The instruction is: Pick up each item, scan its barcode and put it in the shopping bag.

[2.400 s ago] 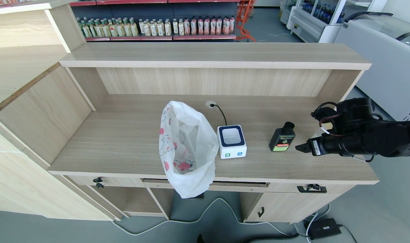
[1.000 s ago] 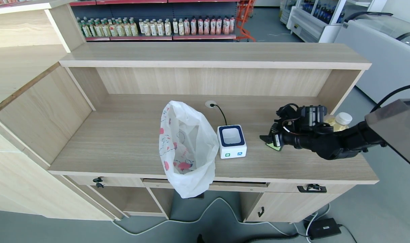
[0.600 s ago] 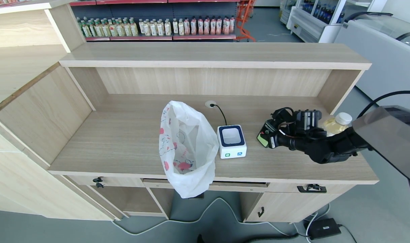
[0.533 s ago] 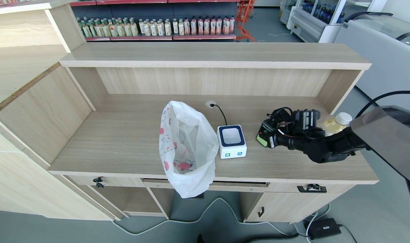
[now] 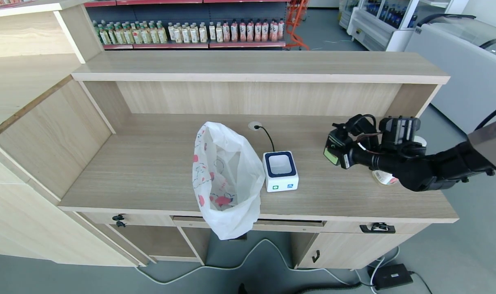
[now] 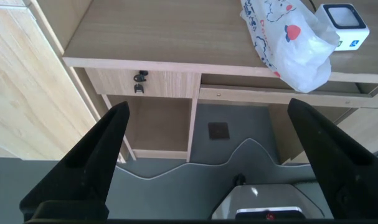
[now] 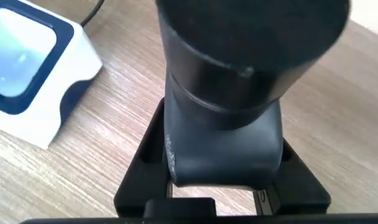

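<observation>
A wooden checkout bench [image 5: 158, 163] in a shop. The right end effector [image 5: 341, 152] is clamped on a dark bottle with a green label [image 5: 331, 152] and holds it just above the bench, to the right of the white barcode scanner [image 5: 280, 170] and apart from it. A white shopping bag with red prints [image 5: 227, 179] stands open just left of the scanner, drooping over the bench's front edge. A second bottle [image 5: 382, 177] stands partly hidden behind the right arm. The left end effector [image 6: 210, 162] is held well above bench-top height before the bench's front, fingers spread wide with nothing between them.
</observation>
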{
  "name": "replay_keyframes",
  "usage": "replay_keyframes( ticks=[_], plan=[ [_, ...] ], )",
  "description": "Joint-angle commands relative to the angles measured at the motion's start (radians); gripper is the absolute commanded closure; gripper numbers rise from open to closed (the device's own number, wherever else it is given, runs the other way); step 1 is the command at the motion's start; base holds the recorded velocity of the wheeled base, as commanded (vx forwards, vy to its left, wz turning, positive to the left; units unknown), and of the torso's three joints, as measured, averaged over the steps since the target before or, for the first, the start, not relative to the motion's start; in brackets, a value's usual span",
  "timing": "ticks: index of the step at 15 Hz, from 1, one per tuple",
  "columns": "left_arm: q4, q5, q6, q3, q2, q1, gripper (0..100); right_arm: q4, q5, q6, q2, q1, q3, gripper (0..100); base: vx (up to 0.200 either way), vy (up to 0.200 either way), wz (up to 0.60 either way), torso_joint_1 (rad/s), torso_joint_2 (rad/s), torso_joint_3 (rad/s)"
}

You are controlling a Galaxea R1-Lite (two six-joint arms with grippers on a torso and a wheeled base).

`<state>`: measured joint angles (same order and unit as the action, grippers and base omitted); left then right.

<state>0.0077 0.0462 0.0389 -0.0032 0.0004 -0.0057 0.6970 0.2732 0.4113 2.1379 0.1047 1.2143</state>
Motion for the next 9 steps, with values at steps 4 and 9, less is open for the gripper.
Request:
replay_keyframes(
  ticks=[4, 9],
  plan=[
    [0.000, 0.000, 0.001, 0.000, 0.000, 0.000, 0, 0.015, 0.015, 0.417, -0.501, -0.165, -0.383, 100, 0.000, 0.000, 0.00, 0.000, 0.00, 0.000],
    [0.000, 0.000, 0.001, 0.000, 0.000, 0.000, 0, 0.193, 0.258, 0.862, -0.808, -0.174, -0.601, 100, 0.000, 0.000, 0.00, 0.000, 0.00, 0.000]
  ],
)
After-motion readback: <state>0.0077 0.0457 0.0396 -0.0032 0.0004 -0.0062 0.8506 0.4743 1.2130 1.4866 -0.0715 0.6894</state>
